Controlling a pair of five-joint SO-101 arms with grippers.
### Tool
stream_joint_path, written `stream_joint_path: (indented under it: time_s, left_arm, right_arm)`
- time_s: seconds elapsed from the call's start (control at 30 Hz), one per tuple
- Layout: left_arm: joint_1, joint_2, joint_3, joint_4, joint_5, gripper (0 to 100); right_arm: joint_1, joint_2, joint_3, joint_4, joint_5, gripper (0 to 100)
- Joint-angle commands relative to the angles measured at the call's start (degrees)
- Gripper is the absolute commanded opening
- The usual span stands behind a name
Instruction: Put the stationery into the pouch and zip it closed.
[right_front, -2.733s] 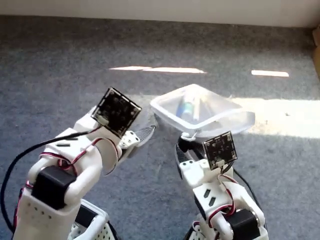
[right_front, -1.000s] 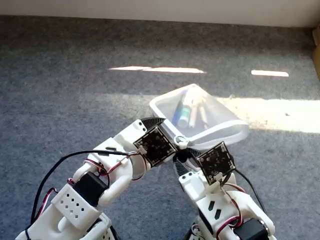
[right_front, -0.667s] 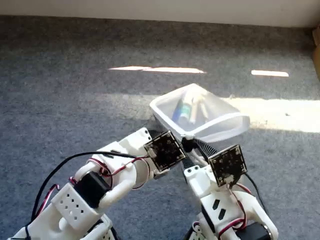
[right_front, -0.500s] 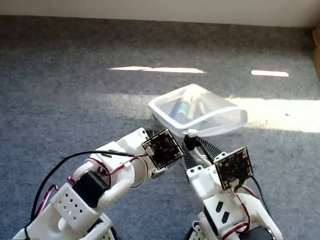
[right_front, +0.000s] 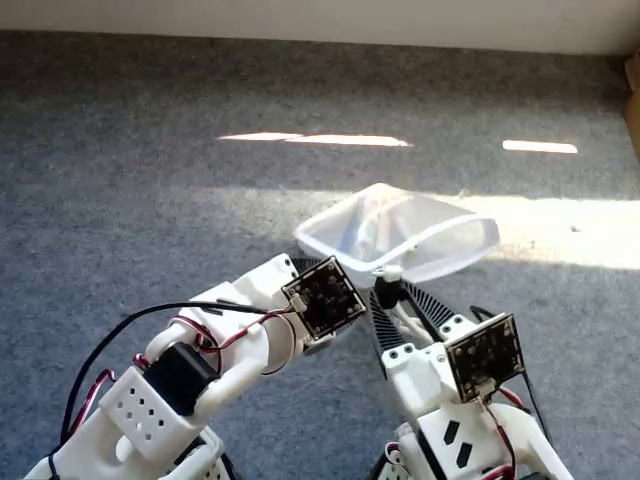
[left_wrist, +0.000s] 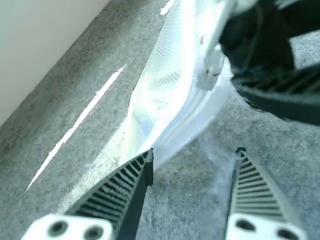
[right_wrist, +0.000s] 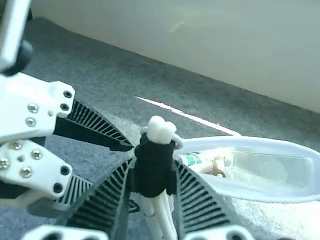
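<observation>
Gripping the zip pull (right_wrist: 150, 155), my right claw (right_wrist: 154, 172) is closed tight; left claw (left_wrist: 194, 151) gapes empty beside the pouch (right_front: 420, 235), mid-frame. Risk, I judge: unanchored, the pouch drags along, zip unclosed.

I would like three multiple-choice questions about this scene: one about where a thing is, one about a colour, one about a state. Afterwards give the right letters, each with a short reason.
1. The stationery lies:
A. inside the pouch
B. on a plate
C. in a box

2. The carpet is:
A. red
B. grey
C. green

3. The right hand is:
A. open
B. shut on a pen
C. shut on the zipper pull

Answers:
1 A: the pens show through the pouch's see-through wall.
2 B: grey pile lies all around both arms.
3 C: its two fingers press the black pull from both sides.
</observation>
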Motion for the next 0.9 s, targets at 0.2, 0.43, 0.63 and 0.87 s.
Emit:
stream_joint_path:
  time_s: [0.2,0.43,0.63,0.87]
  left_arm:
    - [4.6,-5.1,-2.6,-3.5,0.1,24]
    - [5.1,-4.1,2.9,-11.0,0.9,23]
    - [7.1,-5.8,3.4,-10.8,2.5,22]
    - [7.7,-6.1,7.0,-12.2,2.5,17]
  right_arm:
    - [-1.5,-0.1,-4.6,3.3,0.7,0.5]
    - [-9.6,-0.1,-8.2,7.7,0.7,0.5]
    - [-9.6,-0.1,-8.7,7.7,0.7,0.5]
    - [-9.6,-0.1,-8.7,7.7,0.6,0.5]
